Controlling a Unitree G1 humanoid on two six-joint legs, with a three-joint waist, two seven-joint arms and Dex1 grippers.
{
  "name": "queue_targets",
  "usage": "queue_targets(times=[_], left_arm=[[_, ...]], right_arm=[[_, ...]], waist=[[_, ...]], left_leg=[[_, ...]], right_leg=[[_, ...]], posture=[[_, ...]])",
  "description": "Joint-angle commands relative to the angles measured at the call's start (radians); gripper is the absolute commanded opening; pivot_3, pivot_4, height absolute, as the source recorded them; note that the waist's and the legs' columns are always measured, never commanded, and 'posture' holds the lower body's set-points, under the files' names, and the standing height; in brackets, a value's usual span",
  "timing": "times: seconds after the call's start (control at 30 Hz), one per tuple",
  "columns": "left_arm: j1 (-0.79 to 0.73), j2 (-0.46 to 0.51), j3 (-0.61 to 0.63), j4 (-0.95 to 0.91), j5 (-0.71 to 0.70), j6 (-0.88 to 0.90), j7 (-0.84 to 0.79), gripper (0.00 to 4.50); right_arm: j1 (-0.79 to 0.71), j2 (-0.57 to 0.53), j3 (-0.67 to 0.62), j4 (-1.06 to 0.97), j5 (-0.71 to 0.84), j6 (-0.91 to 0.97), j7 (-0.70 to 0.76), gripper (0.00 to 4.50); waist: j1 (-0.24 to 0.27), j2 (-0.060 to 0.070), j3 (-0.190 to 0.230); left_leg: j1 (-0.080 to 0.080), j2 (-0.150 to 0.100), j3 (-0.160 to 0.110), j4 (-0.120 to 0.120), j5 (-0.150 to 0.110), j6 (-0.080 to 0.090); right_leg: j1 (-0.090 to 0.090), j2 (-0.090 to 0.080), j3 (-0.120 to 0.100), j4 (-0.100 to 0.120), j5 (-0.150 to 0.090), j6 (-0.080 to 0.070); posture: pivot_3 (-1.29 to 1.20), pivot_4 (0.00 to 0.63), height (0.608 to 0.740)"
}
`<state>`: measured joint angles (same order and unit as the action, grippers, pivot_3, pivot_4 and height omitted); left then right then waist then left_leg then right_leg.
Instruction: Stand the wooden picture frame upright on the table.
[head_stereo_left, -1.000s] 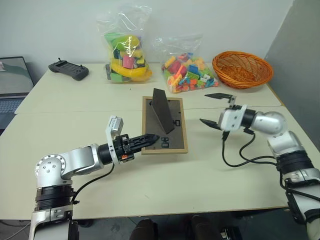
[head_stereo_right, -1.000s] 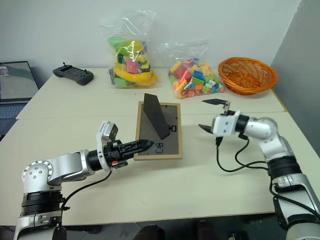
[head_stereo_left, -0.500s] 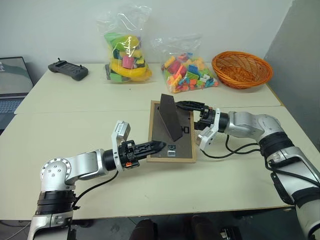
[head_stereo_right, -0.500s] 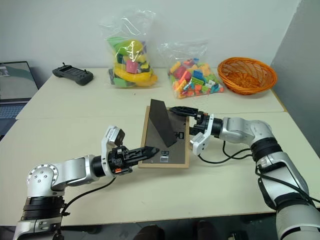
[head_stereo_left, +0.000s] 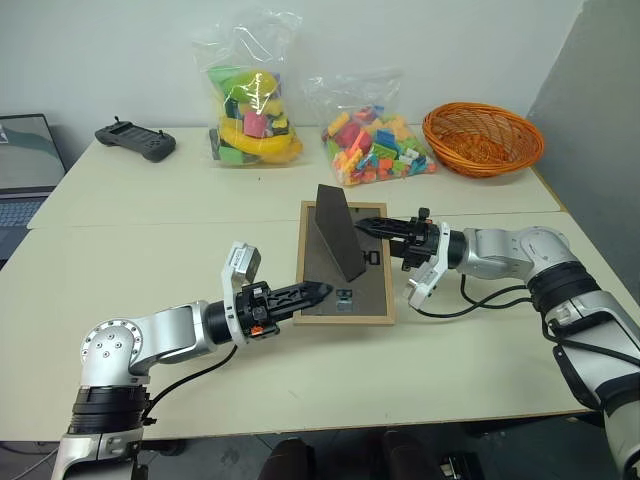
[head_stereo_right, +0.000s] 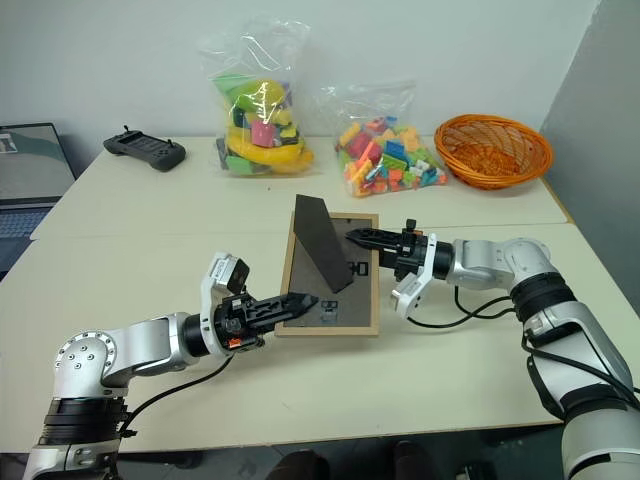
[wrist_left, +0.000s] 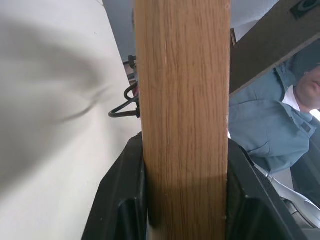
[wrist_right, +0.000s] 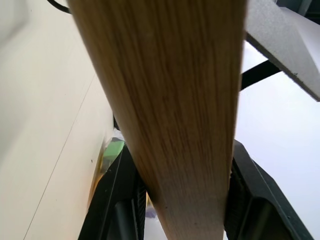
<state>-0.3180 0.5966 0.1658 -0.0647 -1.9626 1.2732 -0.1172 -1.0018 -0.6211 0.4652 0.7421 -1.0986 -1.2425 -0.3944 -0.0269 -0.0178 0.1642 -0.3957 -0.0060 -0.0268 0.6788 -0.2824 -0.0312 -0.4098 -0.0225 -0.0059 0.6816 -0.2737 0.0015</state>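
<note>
The wooden picture frame (head_stereo_left: 372, 285) is held above the table (head_stereo_left: 150, 220) with its dark back panel up and its hinged stand (head_stereo_left: 338, 232) raised. My left gripper (head_stereo_left: 316, 292) is shut on the frame's left edge near the front corner. In the left wrist view the light wood edge (wrist_left: 182, 100) fills the gap between the black fingers (wrist_left: 120, 200). My right gripper (head_stereo_left: 370, 228) reaches in from the right and is shut on the frame's right edge toward the far corner. In the right wrist view the wood (wrist_right: 165, 100) sits between its fingers (wrist_right: 250, 200).
Along the table's far side are a bag of toys (head_stereo_left: 250, 100), a bag of coloured bricks (head_stereo_left: 375, 140), an orange basket (head_stereo_left: 483, 138) and a black controller (head_stereo_left: 136, 140). A laptop (head_stereo_left: 25, 165) sits at the far left. A person in a blue-grey shirt (wrist_left: 270, 125) is beyond the frame.
My right gripper swung in from the right, rolled over and closed on the frame's right edge. The frame and my left gripper shifted a little to the right.
</note>
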Motion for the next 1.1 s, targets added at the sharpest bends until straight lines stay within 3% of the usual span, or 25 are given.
queue_targets(times=[0.03,0.23,0.33,0.37,0.43,0.53,0.67,0.8,1.1], left_arm=[[0.008,0.017,0.021,-0.020,-0.010,-0.035,0.030,2.61],[-0.078,0.071,0.166,0.037,-0.010,-0.107,0.076,3.84],[-0.047,0.159,0.213,-0.044,0.056,-0.155,0.115,4.39],[-0.023,0.192,0.216,-0.102,0.143,-0.162,0.112,4.50],[0.012,0.236,0.196,-0.210,0.333,-0.202,0.099,4.50],[0.053,0.271,0.134,-0.420,0.639,-0.335,0.059,4.50],[0.181,0.264,0.043,-0.594,0.963,-0.517,-0.034,4.50],[0.273,0.228,-0.004,-0.630,1.132,-0.620,-0.083,4.50],[0.347,0.151,-0.011,-0.584,1.257,-0.670,-0.170,4.50]], right_arm=[[-0.051,-0.001,-0.017,-0.013,0.053,-0.018,-0.039,1.32],[-0.077,0.011,-0.010,0.153,0.210,-0.083,0.092,1.32],[-0.082,0.051,-0.010,0.287,0.423,-0.085,0.307,1.32],[-0.068,0.085,-0.030,0.310,0.569,-0.031,0.459,1.32],[-0.029,0.149,-0.081,0.291,0.845,0.133,0.770,1.32],[0.030,0.252,-0.195,0.121,1.240,0.696,1.241,1.32],[0.044,0.305,-0.282,-0.058,1.512,1.289,1.459,1.32],[0.061,0.313,-0.292,-0.121,1.571,1.569,1.553,1.32],[0.101,0.371,-0.285,0.023,1.439,1.486,1.557,1.32]], waist=[[-0.001,0.000,0.000],[-0.001,-0.001,0.001],[-0.005,-0.002,0.001],[-0.006,-0.002,0.001],[-0.010,-0.003,0.001],[-0.008,-0.003,0.001],[0.000,-0.001,0.002],[0.009,-0.001,0.003],[0.021,-0.001,0.002]], left_leg=[[0.000,0.000,0.000,0.000,0.000,0.000],[0.000,0.000,0.000,0.000,0.000,0.000],[0.000,0.000,0.000,0.000,0.000,0.000],[0.002,0.001,0.001,0.000,0.000,0.000],[0.002,0.001,0.001,-0.001,0.000,0.001],[0.004,0.002,0.001,-0.002,0.000,0.001],[0.002,0.002,-0.001,-0.002,-0.001,0.001],[0.001,0.002,-0.002,-0.003,-0.004,0.006],[0.001,0.001,-0.001,-0.003,-0.006,0.010]], right_leg=[[0.000,0.000,0.000,0.000,0.000,0.000],[0.000,0.000,0.000,0.000,0.000,0.000],[0.001,0.000,0.000,-0.001,0.000,0.000],[0.003,0.000,0.000,-0.002,0.000,0.000],[0.003,0.000,0.001,-0.003,0.000,0.000],[0.005,0.000,0.000,-0.003,0.000,0.000],[0.003,0.000,-0.001,-0.002,0.000,0.000],[0.002,0.000,-0.002,-0.002,0.000,-0.001],[0.002,0.000,-0.002,-0.001,0.000,-0.001]], posture=[[0.00,0.150,0.740],[0.00,0.150,0.740],[0.00,0.150,0.740],[0.00,0.150,0.740],[0.00,0.150,0.740],[0.00,0.150,0.740],[0.00,0.150,0.740],[0.00,0.150,0.740],[0.00,0.150,0.740]])
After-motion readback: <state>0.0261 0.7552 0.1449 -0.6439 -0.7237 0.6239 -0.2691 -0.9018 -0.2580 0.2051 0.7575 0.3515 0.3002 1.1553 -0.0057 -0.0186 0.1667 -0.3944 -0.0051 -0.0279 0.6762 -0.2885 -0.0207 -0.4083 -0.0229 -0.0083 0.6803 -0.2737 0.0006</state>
